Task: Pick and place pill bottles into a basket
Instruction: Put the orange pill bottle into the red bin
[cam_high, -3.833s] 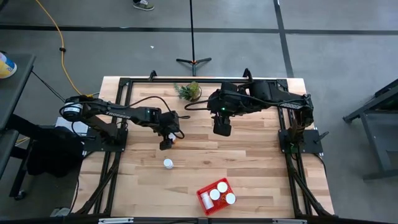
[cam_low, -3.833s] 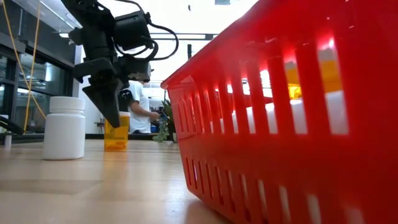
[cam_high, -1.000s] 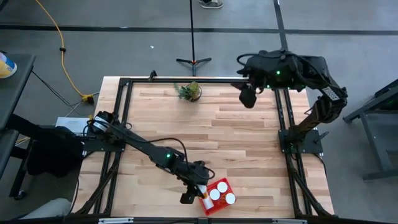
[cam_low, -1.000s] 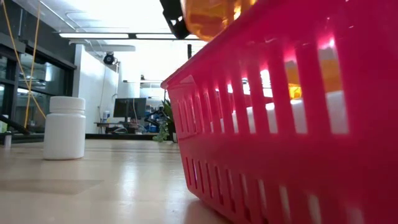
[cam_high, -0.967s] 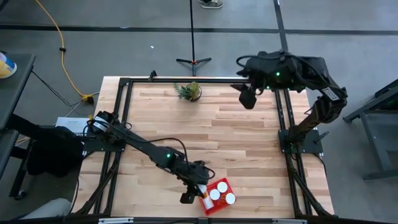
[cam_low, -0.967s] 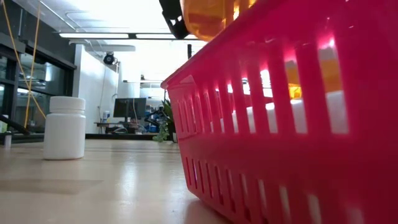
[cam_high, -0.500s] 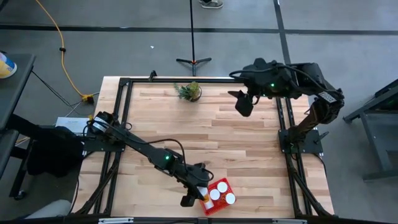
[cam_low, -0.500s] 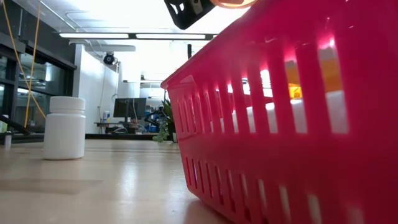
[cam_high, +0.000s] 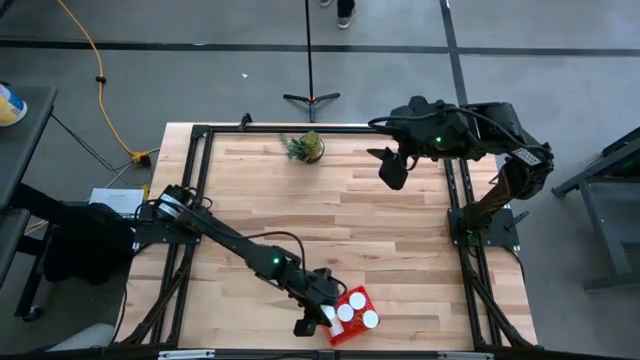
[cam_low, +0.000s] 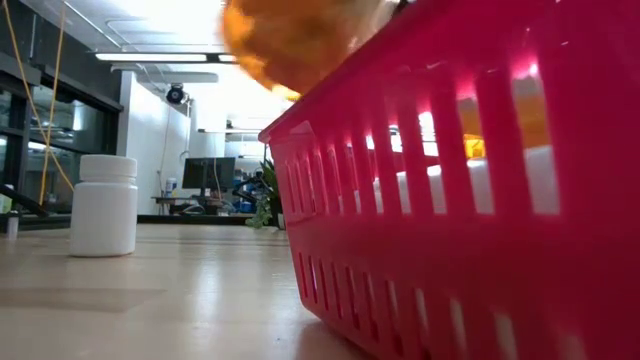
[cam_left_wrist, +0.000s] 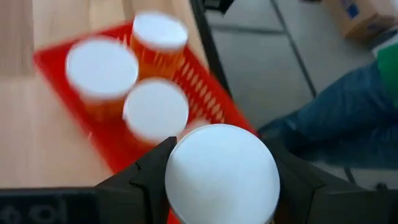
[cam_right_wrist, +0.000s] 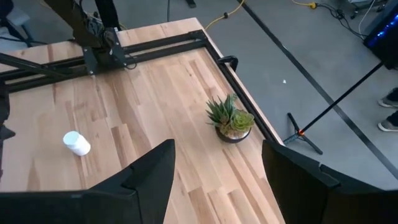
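Bottles with round white caps and see-through orange bodies (cam_left_wrist: 102, 71) stand three together in the small red plastic basket (cam_high: 353, 302) near the front edge of the wooden surface (cam_high: 330, 235). Left tool (cam_high: 312, 321) pinches one more white-capped bottle (cam_left_wrist: 222, 172), probably just over the basket's rim. Right tool (cam_high: 391, 170) hangs spread and empty near the back.

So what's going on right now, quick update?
Left gripper shut on a pill bottle, over the red basket. Four bottles already inside. Right gripper open, parked far side. Nothing in the way.
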